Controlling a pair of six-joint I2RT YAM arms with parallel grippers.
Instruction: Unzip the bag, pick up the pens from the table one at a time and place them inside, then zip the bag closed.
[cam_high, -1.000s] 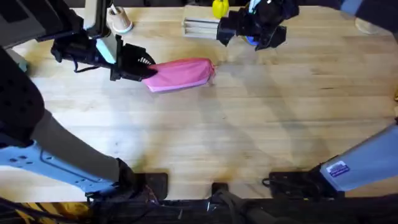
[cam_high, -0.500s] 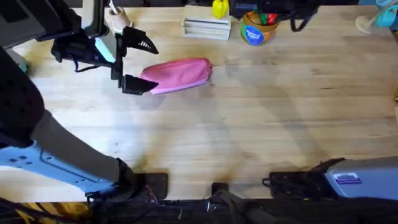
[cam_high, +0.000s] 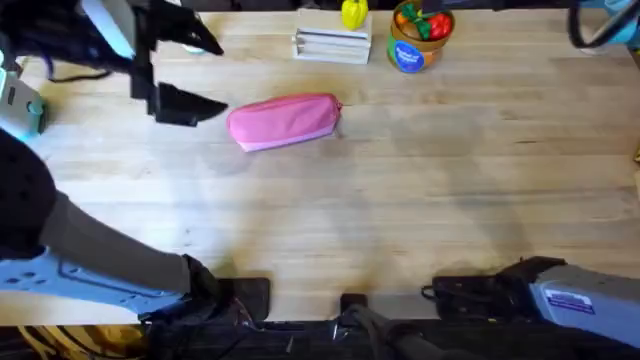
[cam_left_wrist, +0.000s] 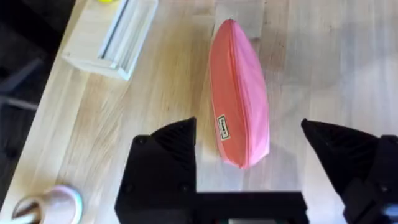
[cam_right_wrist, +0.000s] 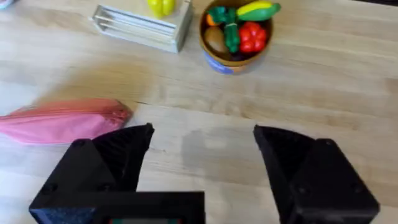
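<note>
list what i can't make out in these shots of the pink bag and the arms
- What is inside the bag: the overhead and both wrist views show closed pink fabric, so its contents are hidden.
- The zipper pull: too small to make out in the overhead or left wrist view.
- The wording on the bag's small label: too small to read in the left wrist view.
- The left gripper: partly merged with the dark blurred arm in the overhead view, though its jaws read as open.

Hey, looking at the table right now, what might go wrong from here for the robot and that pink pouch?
1. The bag looks zipped shut and lies free on the table; with both tools open and off it, a one-sided zipper pull might just drag it.
2. The wooden tray and the bowl of toy vegetables stand just behind it, so a reaching arm may knock them.
</note>
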